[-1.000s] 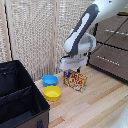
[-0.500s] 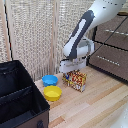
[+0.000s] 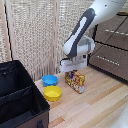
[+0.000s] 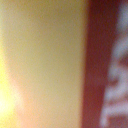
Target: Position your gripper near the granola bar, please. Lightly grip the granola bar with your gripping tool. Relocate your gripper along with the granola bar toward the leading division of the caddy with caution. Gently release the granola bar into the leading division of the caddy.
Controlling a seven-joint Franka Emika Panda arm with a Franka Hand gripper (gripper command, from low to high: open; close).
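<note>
The hand (image 3: 75, 70) is sitting right on top of the bar (image 3: 75, 82), in almost the same spot as in both earlier exterior frames. At most it is settling a touch lower.

The bar is standing upright on the surface (image 3: 100, 105), not lifted. It is sitting just right of the blue bowl (image 3: 49, 80) and the yellow bowl (image 3: 52, 93), with the cabinet (image 3: 112, 50) behind it to the right.

The wrist view is showing only blurred yellow and red print, so the camera is sitting very close to the bar (image 4: 100, 65).

The fingers are hiding behind the hand body and the top edge of the bar. I cannot tell whether they are wide, narrowing or already pinching.

My read is that the approach is finishing and the light grip is either happening now or coming next.

The caddy (image 3: 22, 119) is waiting at the near left, well apart from the bar, with both bowls lying between them. The carry will need to be lifting clear of the bowls and the caddy wall before dropping in. A divider is showing inside the caddy, but I cannot tell from here which division is the leading one.

One risk is the tall, thin carton tipping if the fingers are closing off-centre.
</note>
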